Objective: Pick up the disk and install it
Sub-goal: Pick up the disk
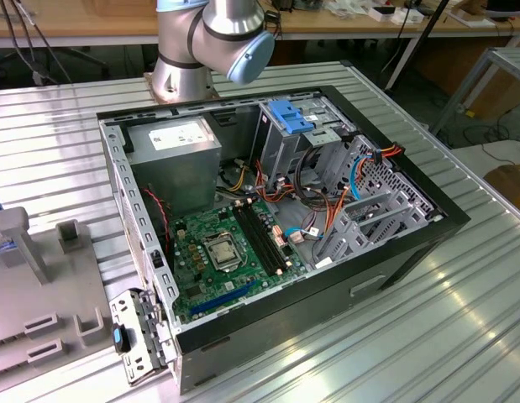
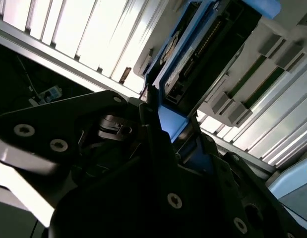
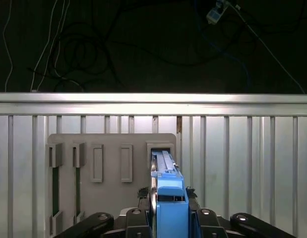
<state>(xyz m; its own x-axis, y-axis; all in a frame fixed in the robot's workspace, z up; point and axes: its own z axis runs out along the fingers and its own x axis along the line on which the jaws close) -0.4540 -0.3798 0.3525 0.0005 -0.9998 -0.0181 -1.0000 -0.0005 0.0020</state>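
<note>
In both wrist views the disk (image 3: 171,207), a dark drive in a bright blue carrier (image 2: 169,120), stands on edge between my black fingers (image 3: 139,216). My gripper (image 3: 171,218) is shut on the disk at its carrier end. The disk's far end reaches to an upright slot (image 3: 161,147) of the grey holder plate (image 3: 111,144); I cannot tell whether it still sits inside. In the exterior view the open computer case (image 1: 268,218) lies on the ribbed metal table, with its silver drive cage (image 1: 314,151) at the back.
A ridged light-blue latch plate (image 1: 289,113) tops the drive cage, with orange, red and blue cables (image 1: 327,206) beside it. The arm's base (image 1: 205,42) stands behind the case. A grey fixture plate (image 1: 41,319) lies at the exterior view's left. The table edge (image 3: 153,98) runs past the holder.
</note>
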